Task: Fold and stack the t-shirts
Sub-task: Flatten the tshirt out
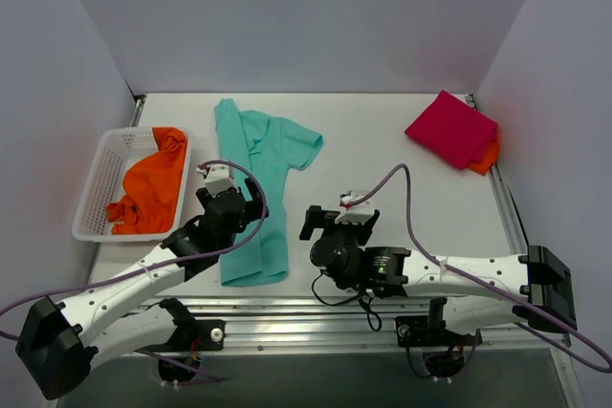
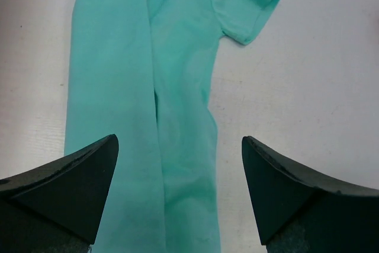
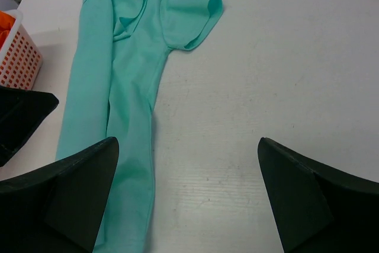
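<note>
Folded in lengthwise, the teal shirt (image 1: 263, 155) lies directly under the wide-open, empty left gripper (image 2: 177, 197) and just left of the equally open, empty right gripper (image 3: 186, 197), probably lined up for its next fold.

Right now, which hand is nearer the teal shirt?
Left. The left hand hangs open over the teal shirt's lower half; the right hand is beside the shirt, just off its right edge.
</note>
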You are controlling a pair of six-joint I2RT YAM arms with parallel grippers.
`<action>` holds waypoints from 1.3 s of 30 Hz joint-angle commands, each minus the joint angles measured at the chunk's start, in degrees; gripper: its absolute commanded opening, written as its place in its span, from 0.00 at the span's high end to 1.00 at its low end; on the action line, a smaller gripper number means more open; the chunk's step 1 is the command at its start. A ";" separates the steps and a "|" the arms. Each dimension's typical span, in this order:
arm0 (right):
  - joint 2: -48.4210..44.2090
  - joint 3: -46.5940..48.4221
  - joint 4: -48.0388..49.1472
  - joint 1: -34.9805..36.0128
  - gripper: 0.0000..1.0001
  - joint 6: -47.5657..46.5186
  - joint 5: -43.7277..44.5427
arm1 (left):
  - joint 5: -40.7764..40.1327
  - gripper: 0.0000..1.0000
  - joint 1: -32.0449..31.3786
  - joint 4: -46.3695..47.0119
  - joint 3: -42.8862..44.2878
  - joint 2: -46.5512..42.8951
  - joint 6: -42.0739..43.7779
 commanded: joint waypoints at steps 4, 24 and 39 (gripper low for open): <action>3.36 4.56 -9.71 1.38 0.00 3.46 7.27 | 1.69 0.06 -0.47 1.12 4.11 -2.67 3.24; -7.00 -4.66 0.04 -1.87 0.00 -4.10 -0.03 | -7.53 0.05 -20.74 -8.55 0.33 3.11 -12.29; -9.47 -5.98 -2.15 -4.07 0.00 -3.83 0.06 | -12.73 0.05 -28.94 -10.41 5.52 24.48 -23.92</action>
